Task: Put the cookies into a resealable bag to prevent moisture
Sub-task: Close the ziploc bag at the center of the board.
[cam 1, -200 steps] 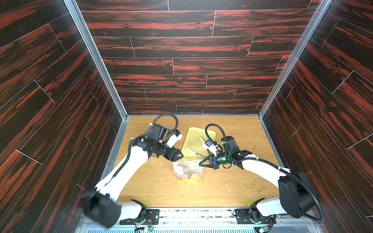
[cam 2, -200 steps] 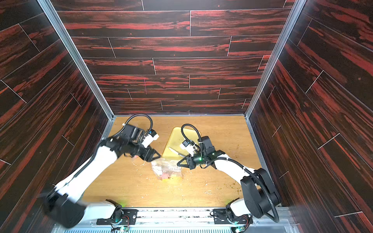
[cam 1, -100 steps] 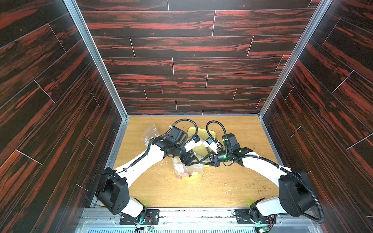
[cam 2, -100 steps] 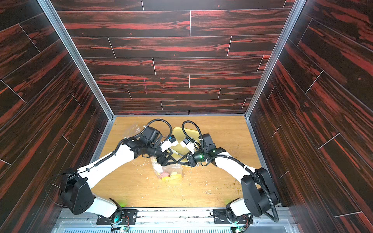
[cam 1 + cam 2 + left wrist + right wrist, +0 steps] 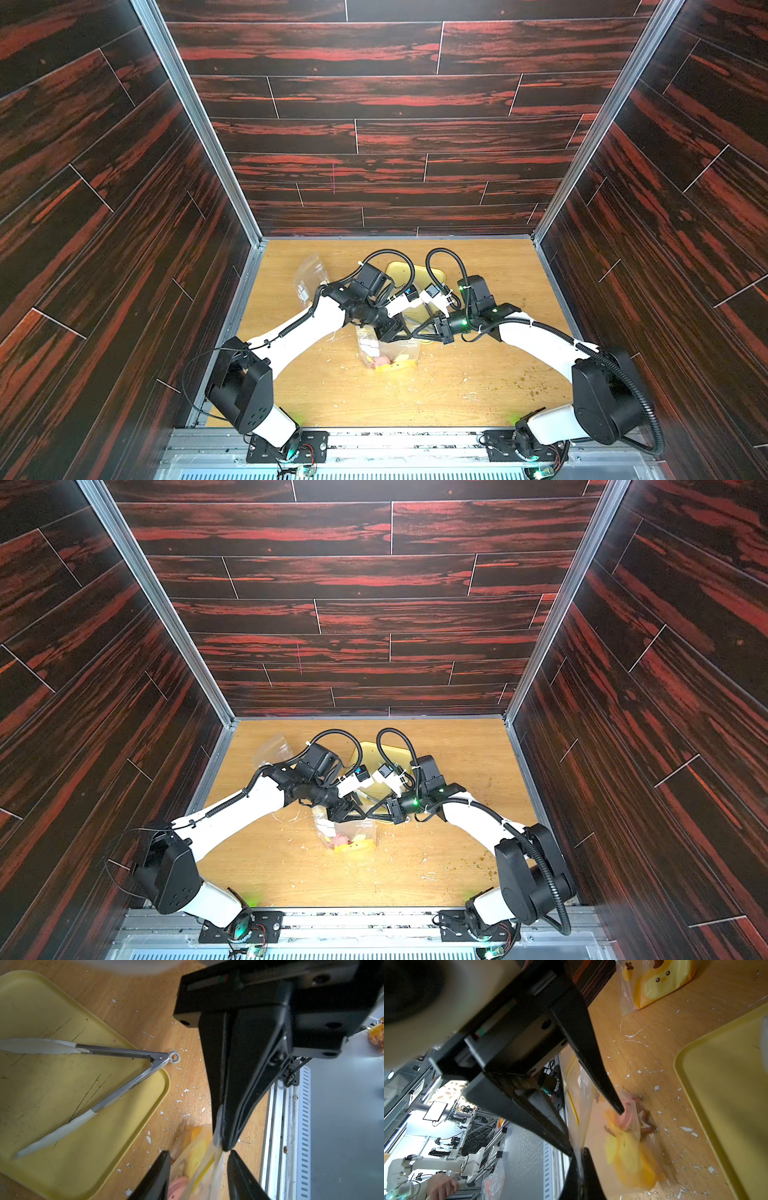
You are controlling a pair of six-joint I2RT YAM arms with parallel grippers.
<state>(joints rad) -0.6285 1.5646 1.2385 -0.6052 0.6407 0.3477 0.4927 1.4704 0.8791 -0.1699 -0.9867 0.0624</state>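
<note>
Walled on three sides by dark, red-streaked planks; floored by a pale wooden counter [image 5: 332, 395] strewn with white flecks [image 5: 185, 1091].

Far left, toward the back wall: a spare clear bag [image 5: 311, 272] with a yellow duck print, lying well apart from the rest.

Next, angled in from the near left corner, the left arm [image 5: 307, 328]. Left jaws part-way apart, astride the top edge of the resealable bag [image 5: 388, 351], one finger [image 5: 601, 1076] on each side of the film. Gap on both sides in the left wrist view, no pinch visible.

At centre, the resealable bag itself, held up by its top edge, bottom resting on the counter. Inside, at the bottom, the cookies [image 5: 380, 360]: pink discs piled together, with a brown pale-edged piece [image 5: 646, 1124] against them. Yellow patches there too; print or pieces, cannot tell.

Just behind the bag, a yellow tray [image 5: 397, 270] carrying metal tongs [image 5: 128, 1082] with white tips, splayed, hinge ring past the tray's rim.

To the right, right jaws clamped on the bag's top edge, nearly tip to tip with the left jaws. Behind them the right arm [image 5: 536, 336], running back to the near right corner.
</note>
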